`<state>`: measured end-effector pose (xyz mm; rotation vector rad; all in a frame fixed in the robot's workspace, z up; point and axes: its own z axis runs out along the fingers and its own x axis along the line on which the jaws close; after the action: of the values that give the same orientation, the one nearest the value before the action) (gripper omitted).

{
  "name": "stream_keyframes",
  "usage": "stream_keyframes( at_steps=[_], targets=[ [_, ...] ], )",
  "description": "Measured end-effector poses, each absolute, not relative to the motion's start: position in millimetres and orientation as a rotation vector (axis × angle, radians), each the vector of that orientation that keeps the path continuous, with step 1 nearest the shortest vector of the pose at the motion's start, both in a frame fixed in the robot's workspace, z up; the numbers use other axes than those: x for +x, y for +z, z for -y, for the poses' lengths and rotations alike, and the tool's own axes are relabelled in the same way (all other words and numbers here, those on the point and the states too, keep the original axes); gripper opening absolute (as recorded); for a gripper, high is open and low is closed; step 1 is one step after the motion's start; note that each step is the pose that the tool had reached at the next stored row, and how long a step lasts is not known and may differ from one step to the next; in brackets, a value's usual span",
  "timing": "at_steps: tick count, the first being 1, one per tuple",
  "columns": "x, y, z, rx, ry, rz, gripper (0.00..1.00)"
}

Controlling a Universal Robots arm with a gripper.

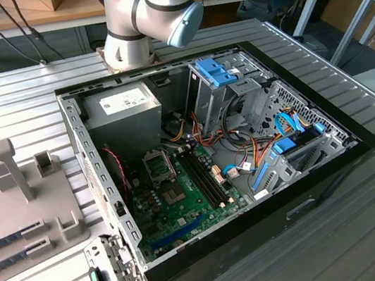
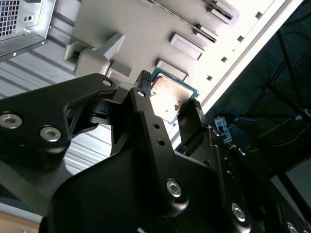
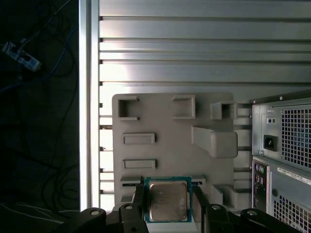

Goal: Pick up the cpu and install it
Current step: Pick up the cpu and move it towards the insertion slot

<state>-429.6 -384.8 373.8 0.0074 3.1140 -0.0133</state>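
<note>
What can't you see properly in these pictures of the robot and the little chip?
- Underside of the cpu: hidden by the chip itself in both wrist views.
- Whether the cpu touches the grey tray: the gripper and chip cover that spot in both wrist views.
- The grey tray's end: cut off by the exterior view's left edge.
- The motherboard socket: too small in the exterior view.
</note>
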Motion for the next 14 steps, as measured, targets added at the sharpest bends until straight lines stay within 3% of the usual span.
stream_keyframes(
  at_steps=[14],
  targets=[
    [-424.0,373.9,384.9,0.007,-0.013,-3.114,0.47]
  ],
)
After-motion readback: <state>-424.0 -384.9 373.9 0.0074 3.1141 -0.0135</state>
